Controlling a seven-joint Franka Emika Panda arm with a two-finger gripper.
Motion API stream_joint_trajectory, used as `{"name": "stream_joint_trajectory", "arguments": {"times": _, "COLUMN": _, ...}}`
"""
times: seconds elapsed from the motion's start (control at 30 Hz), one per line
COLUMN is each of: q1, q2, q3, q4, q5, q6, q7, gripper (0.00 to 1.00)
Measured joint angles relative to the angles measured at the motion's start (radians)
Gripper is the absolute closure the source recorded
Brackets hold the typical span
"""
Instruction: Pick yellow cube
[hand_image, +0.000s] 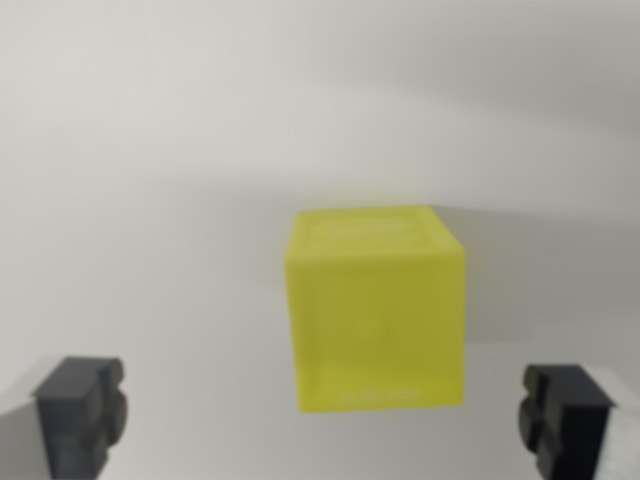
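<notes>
A yellow cube (375, 310) rests on a pale white surface, a little right of the wrist view's middle. Its top face and one side face show. My gripper (322, 420) is open, with its two dark fingertips at the bottom corners: one fingertip (82, 412) at the wrist view's left and the other fingertip (565, 418) at the right. The cube lies between them in width but farther out, and neither finger touches it. Nothing sits between the fingers.
The white surface (150, 200) spreads around the cube on all sides. A soft shadow falls to the cube's right.
</notes>
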Motion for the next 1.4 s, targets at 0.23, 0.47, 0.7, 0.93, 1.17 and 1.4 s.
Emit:
{"name": "stream_joint_trajectory", "arguments": {"times": 0.23, "q1": -0.019, "q2": 0.032, "q3": 0.000, "q4": -0.015, "q5": 0.011, "q6": 0.052, "q7": -0.049, "gripper": 0.00}}
{"name": "stream_joint_trajectory", "arguments": {"times": 0.47, "q1": -0.038, "q2": 0.064, "q3": 0.000, "q4": -0.028, "q5": 0.026, "q6": 0.102, "q7": -0.102, "gripper": 0.00}}
{"name": "stream_joint_trajectory", "arguments": {"times": 0.7, "q1": -0.040, "q2": 0.104, "q3": 0.001, "q4": -0.023, "q5": 0.035, "q6": 0.136, "q7": -0.114, "gripper": 0.00}}
{"name": "stream_joint_trajectory", "arguments": {"times": 0.93, "q1": -0.039, "q2": 0.153, "q3": 0.001, "q4": -0.012, "q5": 0.048, "q6": 0.174, "q7": -0.126, "gripper": 0.00}}
{"name": "stream_joint_trajectory", "arguments": {"times": 1.17, "q1": -0.037, "q2": 0.199, "q3": 0.002, "q4": 0.001, "q5": 0.063, "q6": 0.208, "q7": -0.141, "gripper": 0.00}}
{"name": "stream_joint_trajectory", "arguments": {"times": 1.4, "q1": -0.033, "q2": 0.202, "q3": -0.001, "q4": 0.002, "q5": 0.071, "q6": 0.211, "q7": -0.148, "gripper": 1.00}}
